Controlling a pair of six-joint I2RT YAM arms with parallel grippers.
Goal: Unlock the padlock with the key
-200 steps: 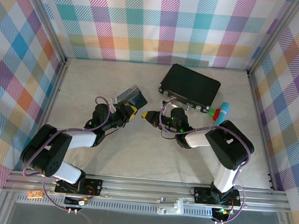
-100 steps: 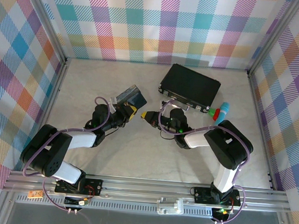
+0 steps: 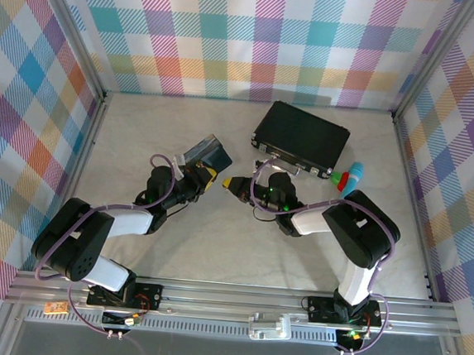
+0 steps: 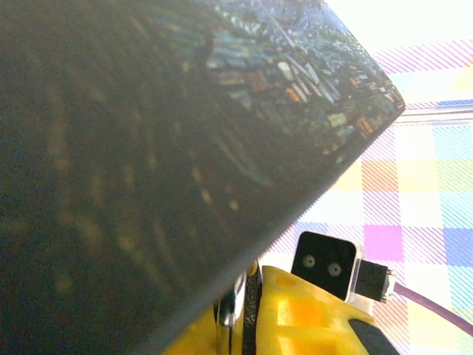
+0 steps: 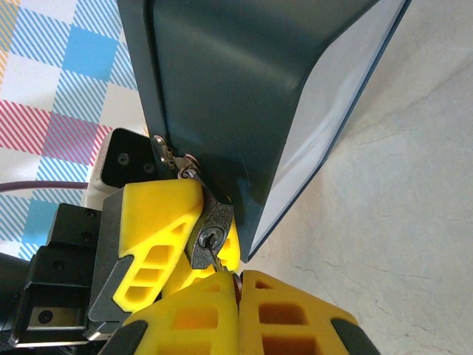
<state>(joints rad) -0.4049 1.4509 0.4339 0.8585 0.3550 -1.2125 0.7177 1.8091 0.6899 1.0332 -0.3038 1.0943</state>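
In the right wrist view the small grey padlock [image 5: 212, 235] sits between my left gripper's yellow fingers [image 5: 159, 214], its keyhole facing the camera. The thin key [image 5: 219, 261] has its tip in that keyhole, and my right gripper [image 5: 238, 281] is shut on its other end. In the left wrist view a silvery sliver of the padlock [image 4: 233, 305] shows between the closed fingers of my left gripper [image 4: 247, 299]. Seen from the top view, the left gripper [image 3: 209, 175] and right gripper [image 3: 233, 183] meet tip to tip at the table's middle.
The blue starry-night tin [image 3: 207, 152] lies just behind the left gripper and looms close over both wrist cameras [image 4: 148, 148]. A black case [image 3: 300, 137] lies at the back right, with a small colourful toy [image 3: 350, 179] to its right.
The right arm's wrist has shifted slightly to the left, towards the left gripper. Both grips look unchanged.
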